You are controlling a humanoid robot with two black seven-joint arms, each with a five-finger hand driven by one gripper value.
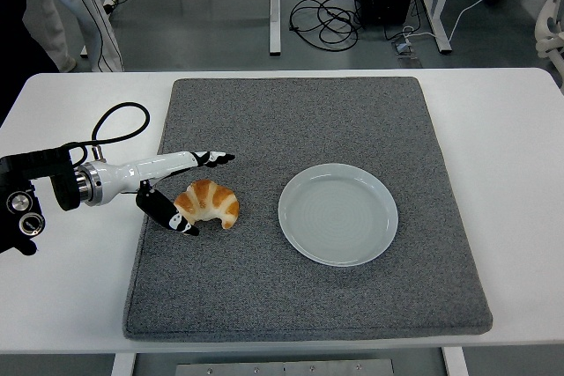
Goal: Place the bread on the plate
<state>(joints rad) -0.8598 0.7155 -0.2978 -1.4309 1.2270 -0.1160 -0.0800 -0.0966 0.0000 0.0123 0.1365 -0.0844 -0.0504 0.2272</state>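
One robot hand (189,191), the left, brackets the bread (208,203) left of centre frame, fingers spread, gripping nothing yet. Light, soft and crushable, it likely wants a gentle pinch across its thick middle before reaching the plate (338,214).

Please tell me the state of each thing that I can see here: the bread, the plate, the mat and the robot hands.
Bread: on the mat, left of the plate, not lifted.
Plate: empty, flat on the mat.
Mat: flat on the table.
Left hand: open, fingers spread around the bread's left side, no grasp yet.
Right hand: not in view.
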